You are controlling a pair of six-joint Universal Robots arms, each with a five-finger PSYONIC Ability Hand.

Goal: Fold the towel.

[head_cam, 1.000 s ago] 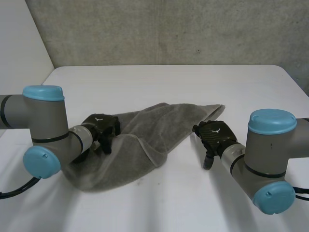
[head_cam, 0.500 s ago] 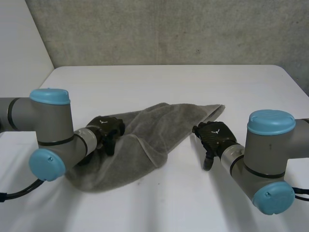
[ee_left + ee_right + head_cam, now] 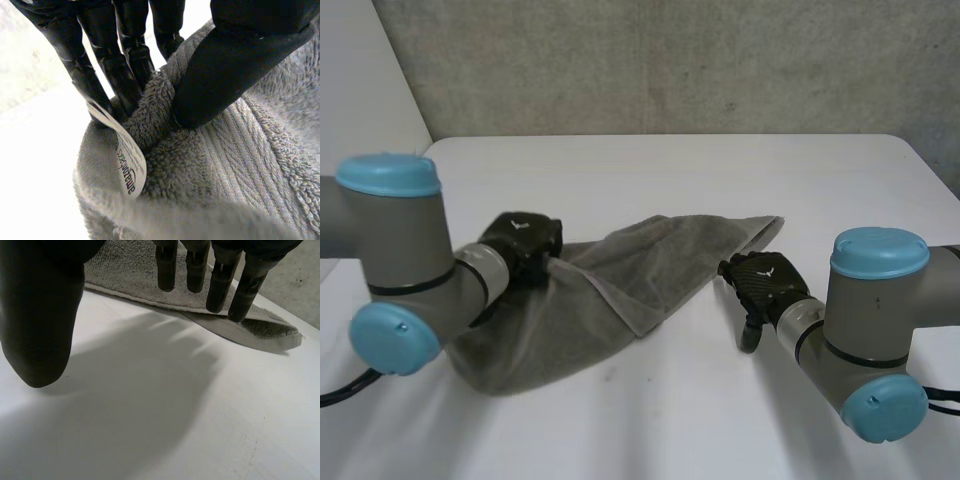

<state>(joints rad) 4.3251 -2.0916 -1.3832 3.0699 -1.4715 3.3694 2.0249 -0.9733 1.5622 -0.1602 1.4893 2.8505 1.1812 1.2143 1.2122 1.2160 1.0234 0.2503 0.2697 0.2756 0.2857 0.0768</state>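
Your left hand pinches the towel at its edge; your right hand hangs relaxed and empty over open desk beside it.

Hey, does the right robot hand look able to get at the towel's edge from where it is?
Probably yes. The right robot hand is open, its fingertips just over the towel edge, with bare table below and nothing between. The left robot hand pinches the towel's other end, out of the way.
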